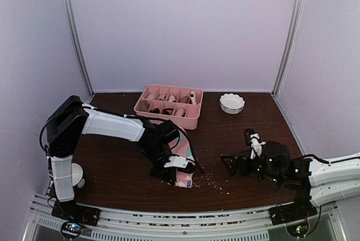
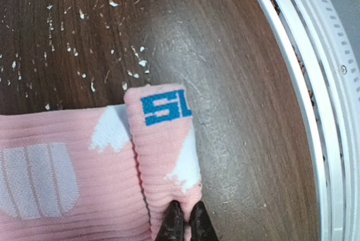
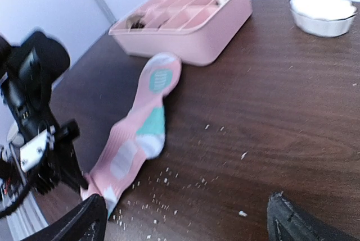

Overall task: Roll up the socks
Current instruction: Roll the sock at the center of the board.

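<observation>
The left fingers (image 2: 173,225) pinch shut on the folded cuff of the pink sock (image 2: 107,196), flat on the bench (image 2: 225,55). The right fingers (image 3: 84,221) gape wide and empty, the sock ahead of them.

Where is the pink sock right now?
In the top view the pink sock lies mid-table, running from in front of the pink tray toward the near edge; the left pincer pinches its folded cuff.

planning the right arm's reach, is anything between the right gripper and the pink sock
Nothing visible does: only bare table with crumbs lies between the open right gripper and the pink sock. The left gripper pinches its folded end.
</observation>
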